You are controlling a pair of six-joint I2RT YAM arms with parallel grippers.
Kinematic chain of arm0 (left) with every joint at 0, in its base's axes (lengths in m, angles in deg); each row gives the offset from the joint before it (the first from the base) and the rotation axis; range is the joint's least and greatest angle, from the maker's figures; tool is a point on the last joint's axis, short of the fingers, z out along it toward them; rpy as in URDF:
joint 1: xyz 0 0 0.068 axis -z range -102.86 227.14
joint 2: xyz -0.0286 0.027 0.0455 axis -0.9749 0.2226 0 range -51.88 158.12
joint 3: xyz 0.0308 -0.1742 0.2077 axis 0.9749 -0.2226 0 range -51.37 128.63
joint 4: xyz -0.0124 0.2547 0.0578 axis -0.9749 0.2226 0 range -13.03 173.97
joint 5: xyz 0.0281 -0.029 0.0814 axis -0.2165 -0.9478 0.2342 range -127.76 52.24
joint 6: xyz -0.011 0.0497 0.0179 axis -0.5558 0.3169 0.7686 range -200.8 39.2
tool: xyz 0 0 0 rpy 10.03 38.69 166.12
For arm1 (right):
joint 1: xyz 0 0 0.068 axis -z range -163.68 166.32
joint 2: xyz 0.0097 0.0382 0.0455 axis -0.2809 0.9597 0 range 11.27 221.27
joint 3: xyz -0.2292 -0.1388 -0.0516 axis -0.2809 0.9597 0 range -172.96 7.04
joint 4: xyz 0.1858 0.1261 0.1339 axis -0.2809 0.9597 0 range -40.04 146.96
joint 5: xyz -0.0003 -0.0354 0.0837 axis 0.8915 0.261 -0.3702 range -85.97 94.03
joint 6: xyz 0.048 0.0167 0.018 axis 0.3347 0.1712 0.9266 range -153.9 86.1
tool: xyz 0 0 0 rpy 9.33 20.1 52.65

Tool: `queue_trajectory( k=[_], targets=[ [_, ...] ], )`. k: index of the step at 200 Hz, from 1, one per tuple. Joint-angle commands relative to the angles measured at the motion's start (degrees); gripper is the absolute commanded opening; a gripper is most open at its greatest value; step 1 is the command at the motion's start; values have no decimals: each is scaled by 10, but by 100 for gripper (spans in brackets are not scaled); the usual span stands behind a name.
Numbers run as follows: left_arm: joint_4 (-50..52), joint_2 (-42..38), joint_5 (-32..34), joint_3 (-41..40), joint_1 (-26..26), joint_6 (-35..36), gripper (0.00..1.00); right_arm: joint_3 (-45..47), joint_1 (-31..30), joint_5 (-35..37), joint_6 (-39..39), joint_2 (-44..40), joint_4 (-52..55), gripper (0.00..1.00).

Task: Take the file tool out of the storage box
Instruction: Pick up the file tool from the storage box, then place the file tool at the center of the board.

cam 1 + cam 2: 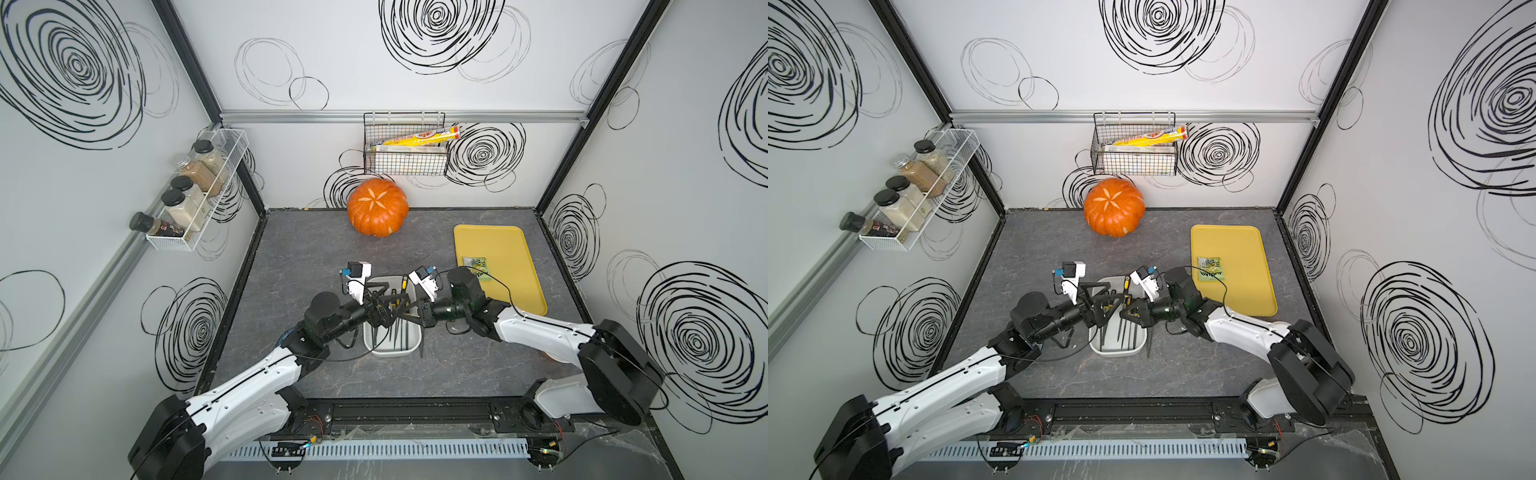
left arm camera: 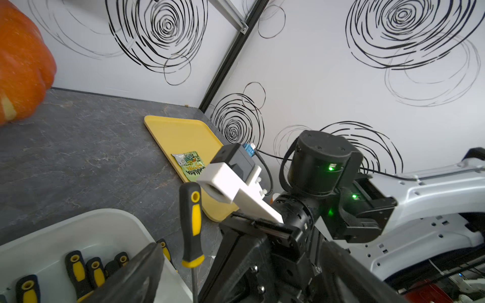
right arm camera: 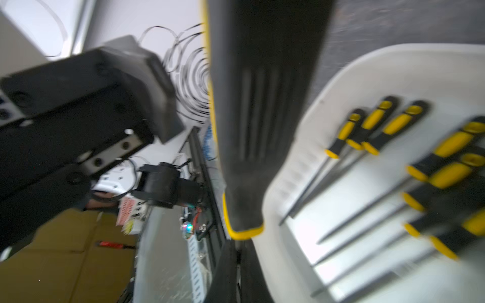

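Note:
The storage box (image 1: 390,353) (image 1: 1113,352) is a white tub in the middle of the table, with several black-and-yellow file tools (image 3: 393,126) (image 2: 78,270) lying in it. One file tool (image 1: 404,284) (image 1: 1126,286) (image 2: 191,223) (image 3: 262,105) is raised along the box's right rim, handle toward the back wall. My right gripper (image 1: 409,318) (image 1: 1126,313) (image 3: 240,251) is shut on its thin shaft just below the yellow collar. My left gripper (image 1: 386,305) (image 1: 1111,301) (image 2: 241,251) faces it over the box, jaws spread wide with nothing between them but the file and the right gripper's fingers.
An orange pumpkin (image 1: 377,208) sits at the back. To the right lies a yellow tray (image 1: 498,241) with a snack packet (image 1: 475,262) on it. A black wire basket (image 1: 405,162) hangs on the back wall, and a spice rack (image 1: 195,195) on the left wall.

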Motion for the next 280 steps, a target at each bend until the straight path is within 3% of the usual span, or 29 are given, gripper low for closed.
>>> queue_trajectory(
  k=[1, 35, 59, 104, 139, 170, 209, 280],
  targets=[
    [9, -20, 38, -5, 0, 17, 99, -20, 4, 124, -45, -44, 242, 0],
    [37, -19, 46, 7, 0, 18, 99, -65, 4, 293, -48, -48, 435, 0],
    [55, -18, 58, 13, 0, 24, 99, -78, 8, 328, -44, -36, 492, 0],
    [101, -15, 101, 27, 0, 33, 99, -118, 17, 316, -47, 10, 551, 0],
    [135, 17, 118, 46, 0, 36, 99, -127, 44, 224, -97, 87, 563, 0],
    [141, 38, 110, 55, 0, 37, 99, -139, 60, 216, -103, 138, 564, 0],
    [142, 35, 106, 56, 0, 35, 99, -164, 64, 153, -117, 198, 558, 0],
    [148, 34, 98, 58, 1, 31, 99, -175, 89, 85, -90, 235, 519, 0]
  ],
)
